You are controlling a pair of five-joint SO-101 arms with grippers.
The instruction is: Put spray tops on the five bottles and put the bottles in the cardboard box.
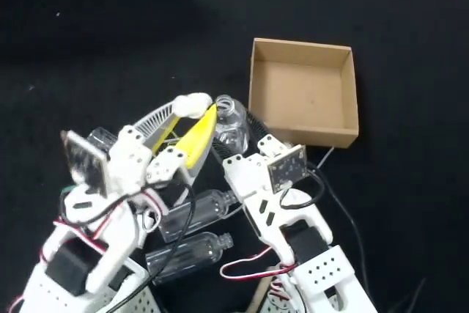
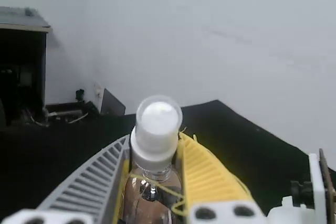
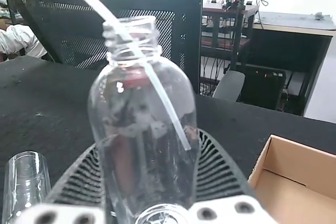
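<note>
We list a black table (image 1: 410, 203) with a mesh chair (image 3: 63, 19) behind it, then the cardboard box (image 1: 303, 93), its brown floor showing. Our right gripper (image 3: 144, 182) is closed round an upright clear bottle (image 3: 131, 145) near the box, with a thin tube (image 3: 157, 87) slanting into its neck. Our left gripper (image 2: 155, 148) pinches the white spray top (image 2: 157, 124) over it, and two uncapped bottles (image 1: 198, 210) lie between the arms.
</note>
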